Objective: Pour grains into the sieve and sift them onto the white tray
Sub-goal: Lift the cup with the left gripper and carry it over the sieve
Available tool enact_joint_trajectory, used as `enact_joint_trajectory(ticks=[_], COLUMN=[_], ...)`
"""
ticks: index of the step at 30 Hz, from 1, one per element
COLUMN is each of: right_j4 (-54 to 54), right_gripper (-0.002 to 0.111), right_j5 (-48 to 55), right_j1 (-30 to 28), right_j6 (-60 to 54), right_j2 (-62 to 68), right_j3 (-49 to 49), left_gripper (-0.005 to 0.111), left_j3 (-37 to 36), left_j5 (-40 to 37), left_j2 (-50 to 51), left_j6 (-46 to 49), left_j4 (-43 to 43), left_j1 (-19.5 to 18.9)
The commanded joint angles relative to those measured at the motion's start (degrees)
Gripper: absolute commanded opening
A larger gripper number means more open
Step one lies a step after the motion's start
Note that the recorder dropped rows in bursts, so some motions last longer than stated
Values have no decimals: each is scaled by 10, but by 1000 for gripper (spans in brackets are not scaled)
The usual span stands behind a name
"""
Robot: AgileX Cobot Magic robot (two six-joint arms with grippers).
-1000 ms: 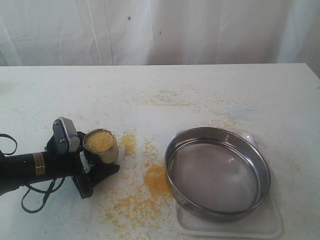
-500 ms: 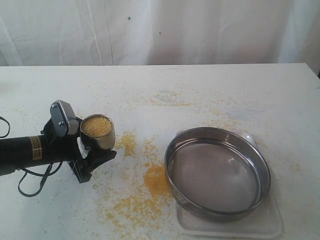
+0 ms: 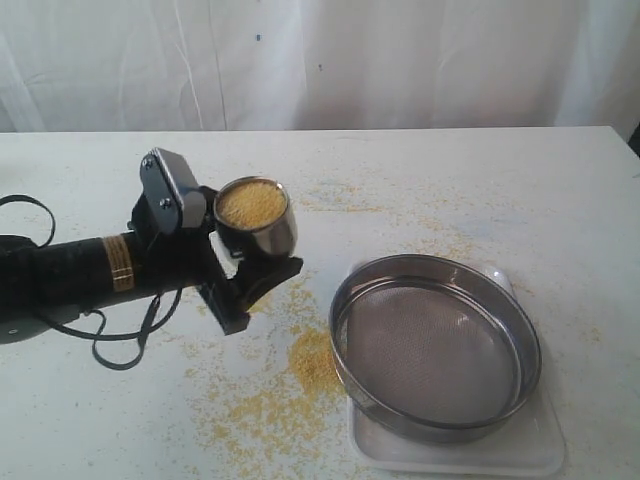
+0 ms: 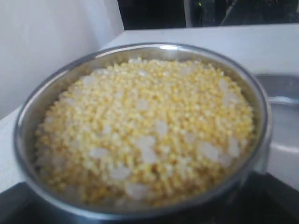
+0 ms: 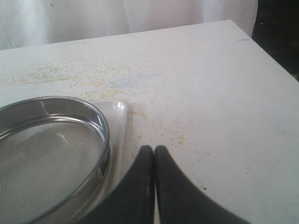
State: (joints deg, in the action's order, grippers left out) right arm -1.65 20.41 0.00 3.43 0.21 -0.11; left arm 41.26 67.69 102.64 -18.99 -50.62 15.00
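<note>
Grains (image 3: 252, 203) fill steel cup (image 3: 272, 236), gripped by left gripper (image 3: 250, 262).
Jaws wide around cup; sieve (image 3: 440, 263) sits on white tray (image 3: 460, 456), 4 o'clock from cup. Right gripper (image 5: 154, 154) pinched closed beside tray.

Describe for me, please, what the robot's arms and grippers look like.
The left arm is a black tube with a yellow striped band, loose black cables and a grey boxy housing on the wrist; the left gripper is black. The right gripper shows two smooth, black, tapered fingers.
</note>
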Motion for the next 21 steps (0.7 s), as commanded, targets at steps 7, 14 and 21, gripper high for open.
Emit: enact_joint_trajectory(ticks=[7,14,21], right_j4=[0,0,0], right_gripper=[0,0,0], right_j5=[-3,-3,-3], right_j1=[0,0,0], right_j6=[0,0,0], right_j2=[-2,-2,-2], right_j3=[1,1,1], left_gripper=[0,0,0], left_j3=[95,189,239], left_j5=[-4,-267,-329], left_j2=[-11,-8,27], left_j6=[-6,25,71], left_j4=[110,145,140], left_j1=[124,200,217])
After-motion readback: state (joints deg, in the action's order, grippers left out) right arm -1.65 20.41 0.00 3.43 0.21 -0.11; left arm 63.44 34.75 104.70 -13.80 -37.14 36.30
